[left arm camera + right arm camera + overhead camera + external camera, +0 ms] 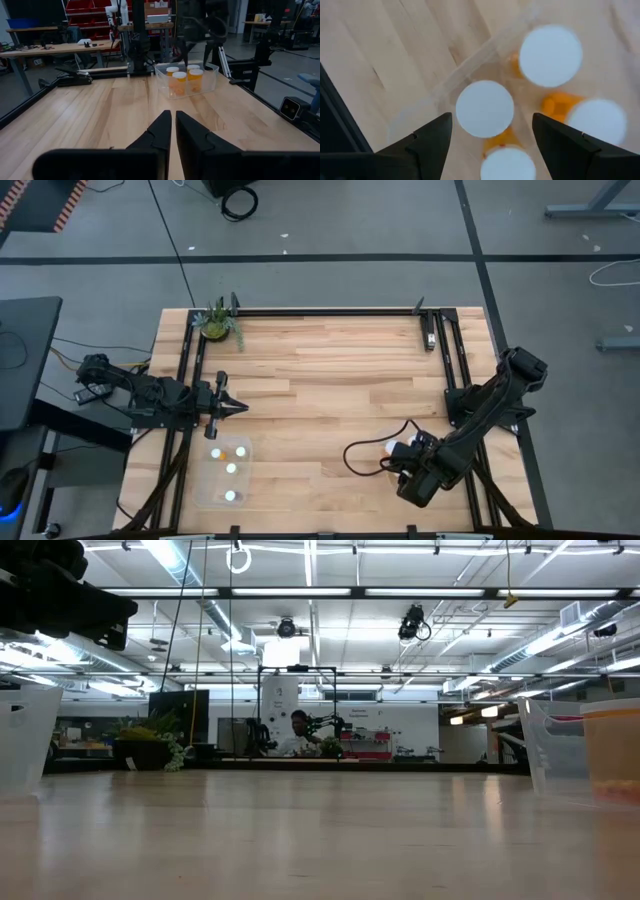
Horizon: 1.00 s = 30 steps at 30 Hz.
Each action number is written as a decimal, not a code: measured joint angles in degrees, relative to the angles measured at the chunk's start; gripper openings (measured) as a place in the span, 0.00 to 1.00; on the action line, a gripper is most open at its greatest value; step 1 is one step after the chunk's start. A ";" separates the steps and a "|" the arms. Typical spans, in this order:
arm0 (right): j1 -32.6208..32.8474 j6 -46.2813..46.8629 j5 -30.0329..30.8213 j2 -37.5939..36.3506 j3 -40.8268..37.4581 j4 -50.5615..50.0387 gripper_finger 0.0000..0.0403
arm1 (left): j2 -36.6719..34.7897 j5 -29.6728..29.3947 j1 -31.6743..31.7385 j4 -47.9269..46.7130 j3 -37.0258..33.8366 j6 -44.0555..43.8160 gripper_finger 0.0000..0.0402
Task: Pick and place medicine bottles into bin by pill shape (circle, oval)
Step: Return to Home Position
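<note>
The wooden counter (pixel 330 380) is spanned by two arms. The right arm (pixel 490 405) is bent over the counter's right side, and the right gripper (pixel 491 116) is held wide and empty directly above the right bin (pixel 161 82). Four wide bottles (pixel 485 108) are stood upright in that bin, white caps up, so their long axes are pointed straight at the gripper. A clean withdrawal is judged to call for a vertical lift clear of the bin wall. The left arm (pixel 140 395) is parked at the left edge. The left gripper (pixel 173 114) is closed to a thin slit, holding nothing, near the left bin (pixel 208 485), in which four narrow bottles (pixel 231 468) are seen.
</note>
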 joint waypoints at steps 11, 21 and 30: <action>-4.64 -15.28 8.69 -5.27 1.44 -1.97 0.60 | -0.02 0.00 0.00 0.02 0.02 0.00 0.06; -15.09 -38.51 11.48 -25.13 -15.02 19.44 0.45 | -0.02 0.00 0.00 0.02 0.02 0.00 0.09; -21.62 -56.46 12.77 -44.12 -33.28 40.56 0.40 | -0.02 0.00 0.00 0.00 0.02 0.00 0.07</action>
